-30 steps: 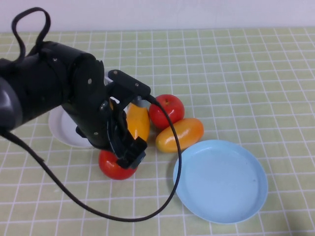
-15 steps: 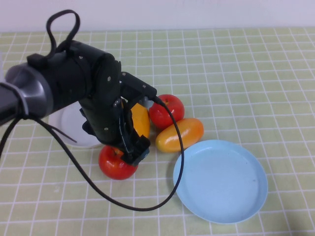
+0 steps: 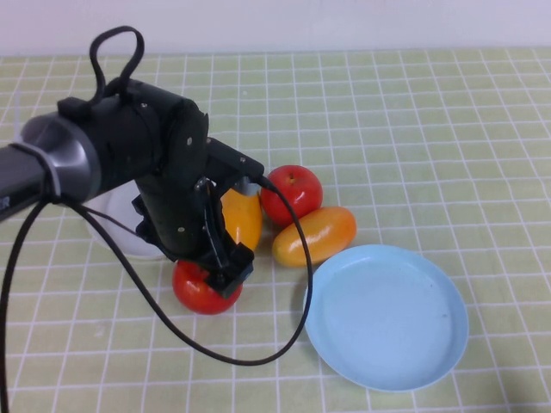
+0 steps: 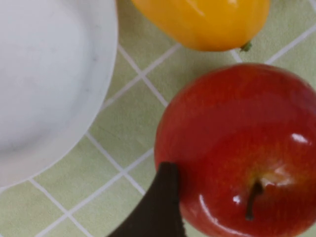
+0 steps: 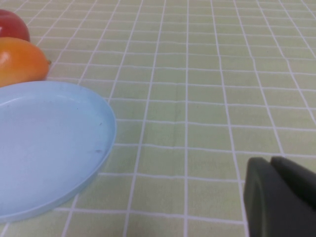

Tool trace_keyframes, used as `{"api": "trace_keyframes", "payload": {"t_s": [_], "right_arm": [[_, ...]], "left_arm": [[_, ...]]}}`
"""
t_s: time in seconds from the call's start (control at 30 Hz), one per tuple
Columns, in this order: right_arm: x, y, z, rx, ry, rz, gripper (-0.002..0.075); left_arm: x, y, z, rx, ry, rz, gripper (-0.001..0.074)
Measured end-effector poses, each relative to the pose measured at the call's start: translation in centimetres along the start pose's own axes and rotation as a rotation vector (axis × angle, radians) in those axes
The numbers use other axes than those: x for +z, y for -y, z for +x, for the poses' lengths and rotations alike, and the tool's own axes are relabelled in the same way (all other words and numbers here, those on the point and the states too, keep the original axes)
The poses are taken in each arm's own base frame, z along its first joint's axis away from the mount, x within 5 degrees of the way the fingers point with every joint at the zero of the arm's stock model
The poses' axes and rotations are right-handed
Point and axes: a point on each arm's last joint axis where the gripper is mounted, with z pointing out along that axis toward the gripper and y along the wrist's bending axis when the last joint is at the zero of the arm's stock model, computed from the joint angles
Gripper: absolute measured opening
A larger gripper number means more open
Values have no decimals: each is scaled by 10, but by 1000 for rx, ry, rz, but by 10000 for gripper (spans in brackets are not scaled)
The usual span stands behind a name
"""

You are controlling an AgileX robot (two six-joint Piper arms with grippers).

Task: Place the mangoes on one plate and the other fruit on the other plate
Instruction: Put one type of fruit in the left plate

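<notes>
Near apple (image 3: 200, 291) sits on the cloth (image 3: 413, 129) just in front of the white plate (image 3: 120, 232), and my left gripper (image 3: 225, 275) is down over it, jaws spread as wide as they go, nothing held. In the left wrist view one finger (image 4: 158, 207) lies right against the apple's (image 4: 242, 153) side; can't tell if it's truly touching. White plate's rim (image 4: 74, 133) is close beside the apple there, w/ a strip of cloth between. One mango (image 3: 241, 215) lies just behind the apple, partly under my arm; its end (image 4: 207, 24) shows near the apple's top edge, apart from it. Second apple (image 3: 291, 194) and second mango (image 3: 314, 235) are bunched to the right, touching each other. Blue plate (image 3: 387, 317) is near-right, its rim just beside that mango. Right gripper (image 5: 281, 197) is clenched shut on nothing, low over open cloth to the right of the blue plate (image 5: 44, 143). Far and right parts of the cloth lie open.
</notes>
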Motion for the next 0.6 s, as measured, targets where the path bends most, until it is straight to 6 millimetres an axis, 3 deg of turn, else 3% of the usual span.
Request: {"api": "trace_keyframes", "payload": {"t_s": [0.37, 0.53, 0.6], "right_arm": [[0, 0, 0, 0, 0, 0, -16], [0, 0, 0, 0, 0, 0, -16], [0, 0, 0, 0, 0, 0, -15]], "left_arm": [[7, -2, -4, 7, -8, -7, 666], [8, -2, -3, 8, -15, -7, 576], [8, -2, -3, 10, -17, -7, 576]]}}
